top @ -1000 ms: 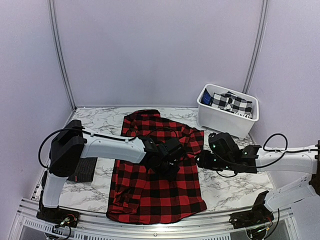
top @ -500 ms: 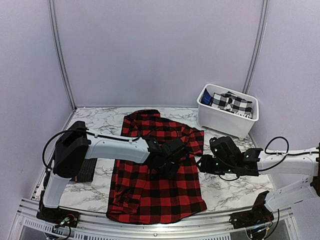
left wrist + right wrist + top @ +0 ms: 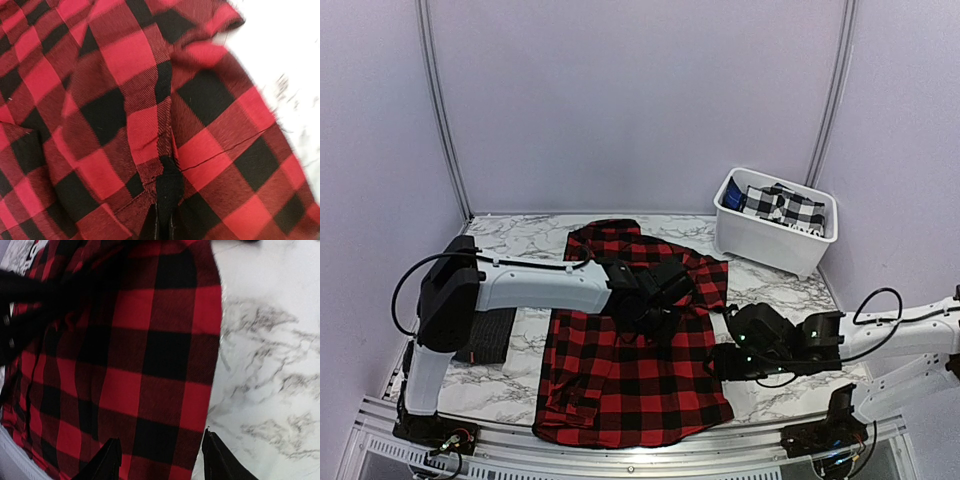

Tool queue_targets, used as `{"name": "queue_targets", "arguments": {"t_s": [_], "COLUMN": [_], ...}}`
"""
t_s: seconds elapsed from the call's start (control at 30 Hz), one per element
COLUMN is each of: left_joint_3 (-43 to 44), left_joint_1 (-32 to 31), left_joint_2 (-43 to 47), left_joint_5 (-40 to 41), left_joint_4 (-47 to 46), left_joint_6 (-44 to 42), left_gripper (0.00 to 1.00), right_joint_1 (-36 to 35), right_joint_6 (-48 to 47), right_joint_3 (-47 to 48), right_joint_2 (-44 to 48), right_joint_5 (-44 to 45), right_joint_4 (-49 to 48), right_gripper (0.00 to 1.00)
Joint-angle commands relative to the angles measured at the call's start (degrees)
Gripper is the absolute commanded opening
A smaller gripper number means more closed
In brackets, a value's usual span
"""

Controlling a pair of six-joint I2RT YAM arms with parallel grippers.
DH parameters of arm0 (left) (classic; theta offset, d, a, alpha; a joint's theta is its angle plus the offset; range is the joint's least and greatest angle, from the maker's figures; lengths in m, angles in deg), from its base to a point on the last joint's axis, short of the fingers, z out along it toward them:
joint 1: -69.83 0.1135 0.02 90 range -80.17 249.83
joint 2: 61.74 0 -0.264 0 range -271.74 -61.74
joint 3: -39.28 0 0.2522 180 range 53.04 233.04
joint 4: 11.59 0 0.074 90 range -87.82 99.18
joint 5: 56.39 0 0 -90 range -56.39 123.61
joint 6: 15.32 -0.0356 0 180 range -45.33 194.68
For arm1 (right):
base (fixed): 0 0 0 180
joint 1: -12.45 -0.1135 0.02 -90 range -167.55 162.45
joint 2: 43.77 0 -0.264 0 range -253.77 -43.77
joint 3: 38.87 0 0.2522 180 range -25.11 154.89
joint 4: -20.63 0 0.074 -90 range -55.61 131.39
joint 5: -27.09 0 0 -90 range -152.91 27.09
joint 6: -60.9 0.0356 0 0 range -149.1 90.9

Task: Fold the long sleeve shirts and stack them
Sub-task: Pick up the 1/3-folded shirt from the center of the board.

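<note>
The red-and-black flannel long sleeve shirt (image 3: 620,385) lies spread on the marble table, collar toward the back. My left gripper (image 3: 655,305) sits over its upper middle. In the left wrist view the left gripper (image 3: 165,222) is shut, pinching a raised ridge of the flannel (image 3: 130,60). My right gripper (image 3: 722,360) hovers at the shirt's right edge. In its own view the right gripper (image 3: 161,447) stands open, straddling that edge of the flannel (image 3: 160,355) with nothing held. A dark folded shirt (image 3: 492,338) lies at the left, partly behind the left arm.
A white bin (image 3: 760,240) with black-and-white checked cloth (image 3: 782,207) stands at the back right. Bare marble table (image 3: 270,365) shows to the right of the flannel. Purple walls close off the back and both sides.
The left gripper's jaws have shut on a fold of the flannel. The right arm has slid toward the near edge along the shirt's right side, staying open.
</note>
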Motion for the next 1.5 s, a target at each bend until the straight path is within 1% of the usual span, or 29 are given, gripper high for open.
{"name": "queue_targets", "arguments": {"t_s": [0.0, 0.17, 0.27, 0.33, 0.5, 0.67, 0.83, 1.0, 1.13, 1.17, 1.33, 1.47], "left_joint_3": [1.5, 1.7, 1.8, 2.0, 2.9, 3.8, 4.8, 6.3, 8.7, 9.6, 14.4, 15.6], "left_joint_1": [2.4, 4.5, 5.5, 6.1, 7.1, 8.1, 8.9, 9.8, 11.1, 11.7, 17.0, 21.3], "left_joint_2": [7.0, 9.5, 10.3, 10.7, 11.5, 11.7, 12.0, 12.6, 13.6, 13.9, 16.7, 19.3], "left_joint_5": [-3.7, -6.2, -6.9, -7.6, -7.8, -8.5, -9.1, -9.0, -9.3, -9.7, -13.4, -14.3], "left_joint_4": [0.9, 0.8, 0.7, 0.6, 0.5, 0.6, 0.5, 0.5, 0.6, 0.5, 0.6, 0.7], "left_joint_6": [0.9, 1.1, 0.9, 1.0, 0.9, 0.9, 0.9, 1.0, 0.8, 0.7, 1.3, 1.1], "left_gripper": [0.00, 0.00, 0.00, 0.00, 0.00, 0.00, 0.00, 0.00, 0.00, 0.00, 0.00, 0.00], "right_joint_1": [-8.0, -15.1, -17.4, -18.2, -19.3, -19.3, -19.3, -19.3, -19.3, -19.3, -19.3, -19.3], "right_joint_6": [9.3, 17.8, 21.3, 22.7, 24.8, 25.1, 24.4, 22.8, 21.9, 21.8, 20.5, 18.7], "right_joint_3": [0.1, 0.0, -1.2, -2.7, -6.5, -7.8, -8.8, -7.7, -6.2, -5.9, -4.0, -1.4], "right_joint_2": [2.7, 5.6, 7.0, 7.4, 7.9, 8.8, 8.7, 7.1, 6.8, 6.7, 6.5, 5.2], "right_joint_5": [0.2, 2.0, 2.1, 1.1, -0.8, 0.6, 0.3, 0.0, 0.4, 0.4, 1.0, 1.2], "right_joint_4": [7.6, 14.5, 17.2, 17.2, 13.4, 11.3, 7.2, 6.6, 8.0, 8.4, 10.0, 11.2], "right_gripper": [0.51, 0.50, 0.46, 0.43, 0.38, 0.36, 0.34, 0.22, 0.03, 0.00, 0.00, 0.00]}}
